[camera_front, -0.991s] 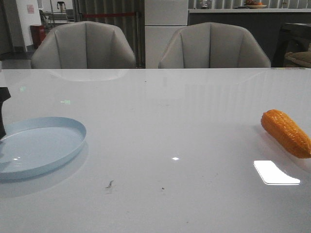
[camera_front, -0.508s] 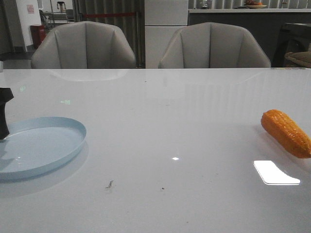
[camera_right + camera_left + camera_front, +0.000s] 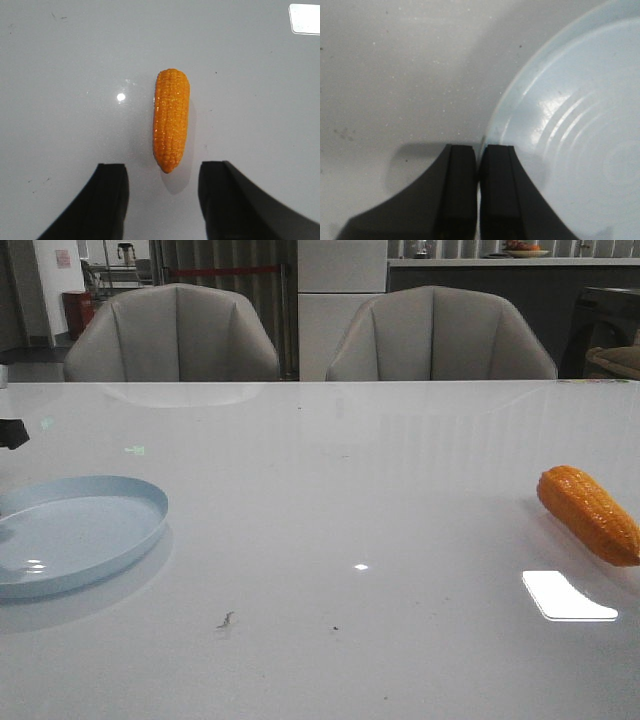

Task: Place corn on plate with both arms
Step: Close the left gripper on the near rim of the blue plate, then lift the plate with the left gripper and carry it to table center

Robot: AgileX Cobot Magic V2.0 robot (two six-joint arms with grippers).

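The pale blue plate (image 3: pixel 80 530) sits at the left of the white table. My left gripper (image 3: pixel 479 155) is shut on the plate's rim, one finger inside the plate (image 3: pixel 570 125) and one outside. In the front view only a dark bit of this gripper (image 3: pixel 10 433) shows at the left edge. The orange corn (image 3: pixel 588 512) lies at the far right of the table. My right gripper (image 3: pixel 163 167) is open above it, with the tapered tip of the corn (image 3: pixel 171 120) pointing into the gap between the fingers, untouched.
Two grey chairs (image 3: pixel 175 335) stand behind the table's far edge. A bright light patch (image 3: pixel 568 597) lies on the table beside the corn. A small dark speck (image 3: pixel 225 620) marks the tabletop near the front middle.
The plate has shifted a little to the left with the left gripper on its rim. The dark gripper part at the left edge has mostly slid out of view. The corn has not moved.
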